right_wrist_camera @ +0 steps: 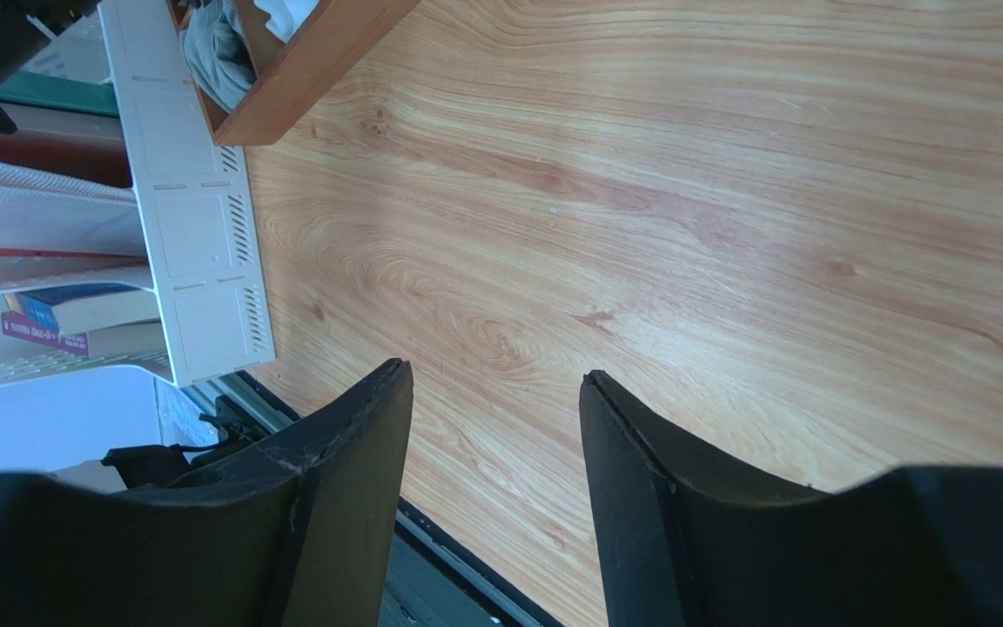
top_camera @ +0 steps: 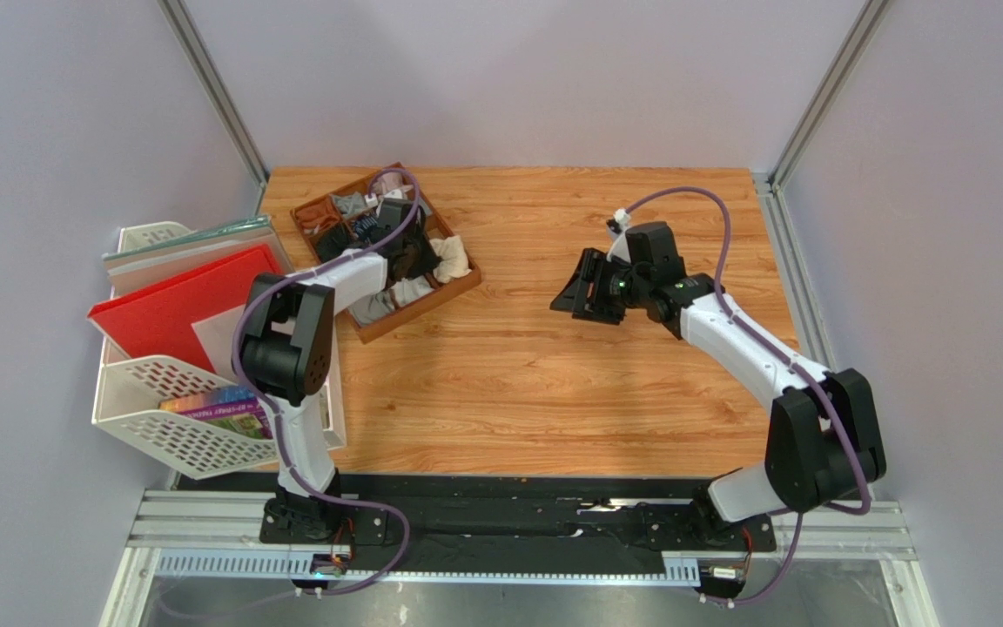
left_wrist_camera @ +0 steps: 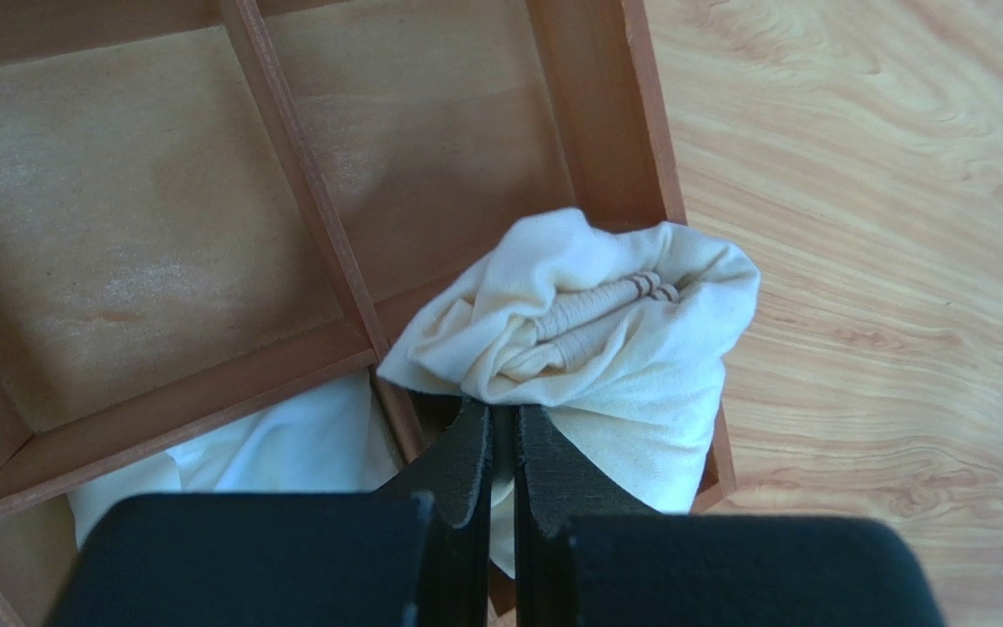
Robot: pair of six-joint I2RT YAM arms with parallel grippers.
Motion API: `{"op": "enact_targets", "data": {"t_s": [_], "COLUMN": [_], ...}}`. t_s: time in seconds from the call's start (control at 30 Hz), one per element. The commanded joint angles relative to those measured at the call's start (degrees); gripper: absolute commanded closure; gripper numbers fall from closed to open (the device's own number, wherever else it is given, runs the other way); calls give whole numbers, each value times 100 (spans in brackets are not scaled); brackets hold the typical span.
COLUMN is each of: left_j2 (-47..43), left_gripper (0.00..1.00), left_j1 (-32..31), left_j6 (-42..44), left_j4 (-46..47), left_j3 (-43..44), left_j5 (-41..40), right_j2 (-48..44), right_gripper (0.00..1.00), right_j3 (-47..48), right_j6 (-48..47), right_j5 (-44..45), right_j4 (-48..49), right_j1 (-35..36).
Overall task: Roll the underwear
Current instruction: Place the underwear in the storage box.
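Inspecting from the left: a white file rack (top_camera: pixel 160 399) with red folders stands just left of the wooden divided tray (top_camera: pixel 405 318), which sits at the far left of the bench (top_camera: pixel 572 392). The tray's far compartments hold small rolled garments (top_camera: pixel 347 209).

My left end effector (left_wrist_camera: pixel 504 451) is over the tray's right-hand corner, its jaws together. The fingertips touch the cream briefs (left_wrist_camera: pixel 598 340); I cannot tell whether any fabric is pinched between them. The cream briefs are bunched in the tray's right corner compartment, the corded waistband showing on top, and the cloth spills over the tray's outer wall. The white briefs (left_wrist_camera: pixel 271 451) lie crumpled in the compartment next to them, across one divider. The two compartments beyond show bare wood.

My right end effector (right_wrist_camera: pixel 494 375) hangs over bare bench well to the right of the tray, jaws apart, with nothing between them.
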Motion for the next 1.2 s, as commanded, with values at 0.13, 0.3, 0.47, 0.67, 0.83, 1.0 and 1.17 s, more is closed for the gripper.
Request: {"op": "enact_targets", "data": {"t_s": [0.13,0.3,0.47,0.67,0.83,1.0,1.17], "left_j2": [543,201,-404,-766,-688,-424,-82], "left_gripper": [100,69,38,37,41,50,52], "left_j1": [-117,-117,-117,-117,-117,-328,-460], "left_j6": [252,252,234,471,840,1385,1605], "left_j4": [-1374,-1550,-1611,-1901,-1693,-1146,-750], "left_j3": [602,515,408,593,786,1111,1375], "left_j5": [-60,-156,-130,-226,-149,432,556], "right_j2": [287,50,-231,-522,-645,-627,-618], "right_gripper": [46,46,45,45,44,44,45], "right_j3": [367,129,-38,-91,-196,-249,-319], "right_j6": [-88,-194,-247,-282,-282,-256,-247], "right_j5": [111,261,278,296,287,270,270], "right_j4": [111,-20,-108,-196,-197,-197,-223], "right_j1": [386,395,386,378,386,386,386]}}
